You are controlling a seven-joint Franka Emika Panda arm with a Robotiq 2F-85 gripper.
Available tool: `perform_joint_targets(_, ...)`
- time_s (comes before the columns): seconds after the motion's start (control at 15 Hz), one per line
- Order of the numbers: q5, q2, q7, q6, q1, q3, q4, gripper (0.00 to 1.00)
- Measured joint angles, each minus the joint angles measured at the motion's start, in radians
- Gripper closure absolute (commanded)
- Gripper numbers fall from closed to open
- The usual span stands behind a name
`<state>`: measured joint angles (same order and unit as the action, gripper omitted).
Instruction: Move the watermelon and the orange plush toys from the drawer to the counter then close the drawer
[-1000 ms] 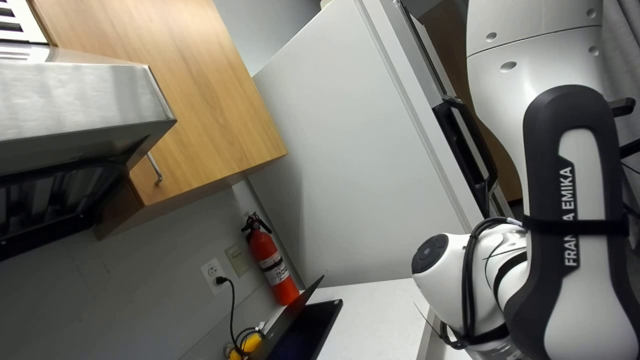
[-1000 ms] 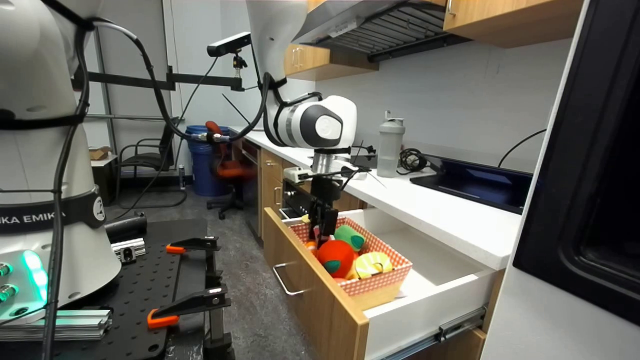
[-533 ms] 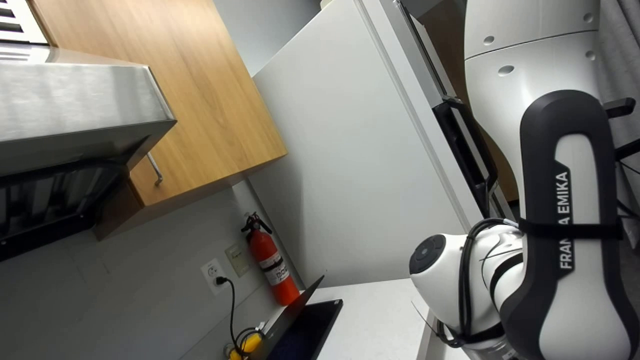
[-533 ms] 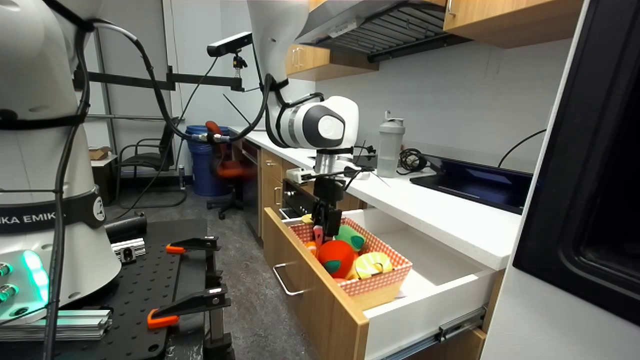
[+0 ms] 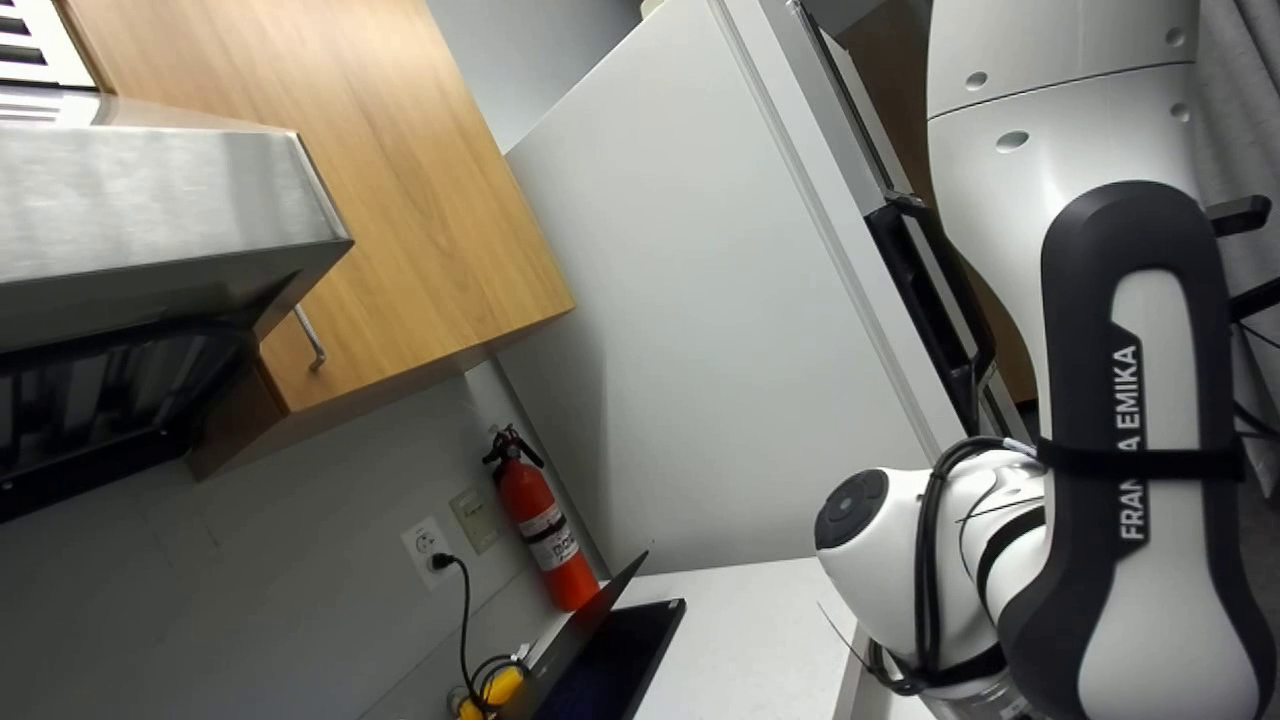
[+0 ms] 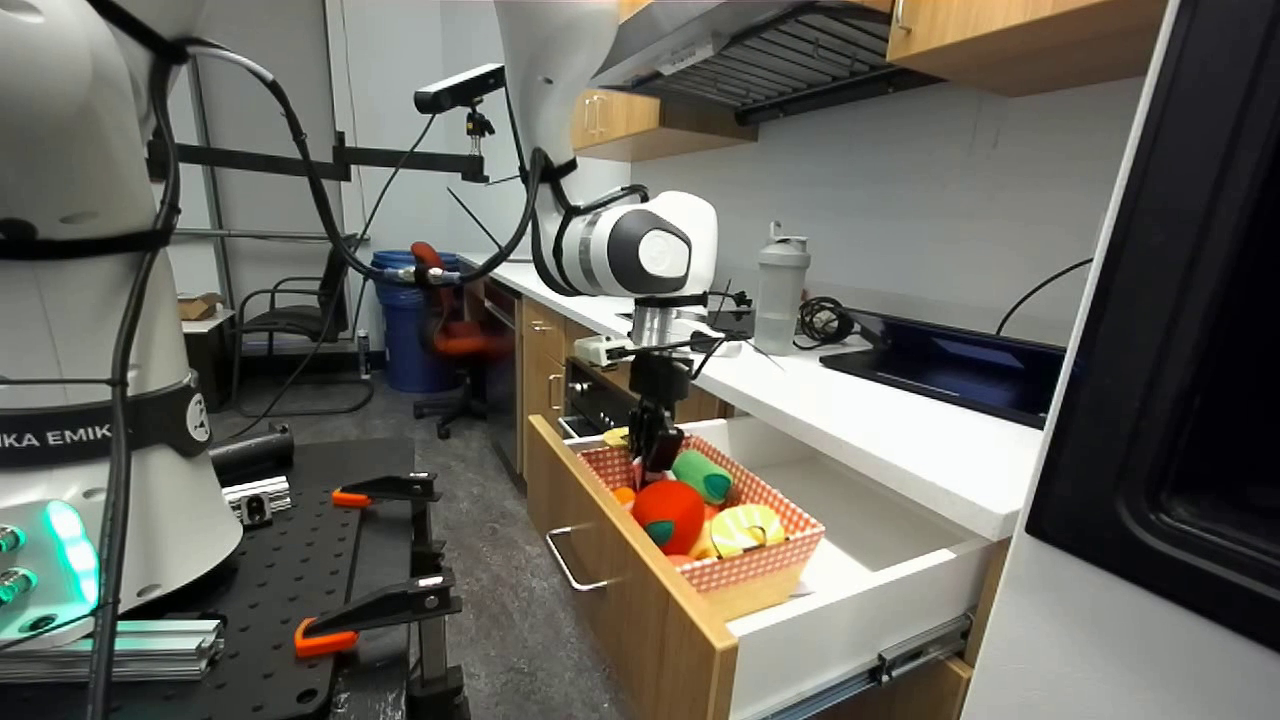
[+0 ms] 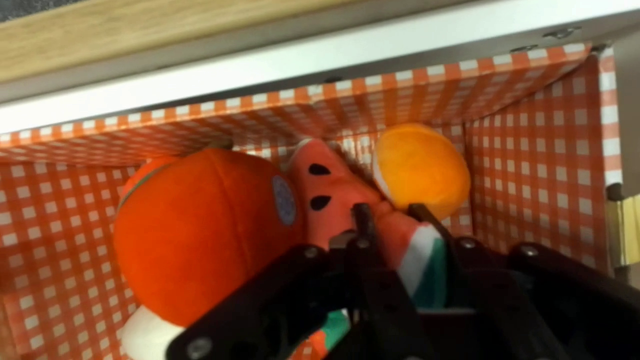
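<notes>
Open drawer [image 6: 650, 600] below, the hand [image 7: 391, 209] has been slightly shifted, partly closed, watermelon [image 7: 341, 195] seemingly pinched; lifting seems enabled.

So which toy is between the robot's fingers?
The watermelon, pink with black seeds: part of it is pinched there. The big round toy and small orange toy lie outside.

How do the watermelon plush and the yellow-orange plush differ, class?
The watermelon plush shows black seeds; the yellow-orange plush shows none. The watermelon plush tapers to a tip; the yellow-orange plush looks rounded. The watermelon plush sits between the tips of the pincer; the yellow-orange plush lies outside. Both are inside the checked basket.
</notes>
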<state>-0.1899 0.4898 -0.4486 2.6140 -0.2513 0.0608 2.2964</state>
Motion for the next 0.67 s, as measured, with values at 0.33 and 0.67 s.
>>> perform_joint_targets(0.33,-0.029,-0.05,0.01,-0.04,-0.002,0.017,0.009,0.97)
perform_joint_targets(0.67,-0.097,-0.204,0.005,-0.178,-0.002,0.025,0.028,0.97)
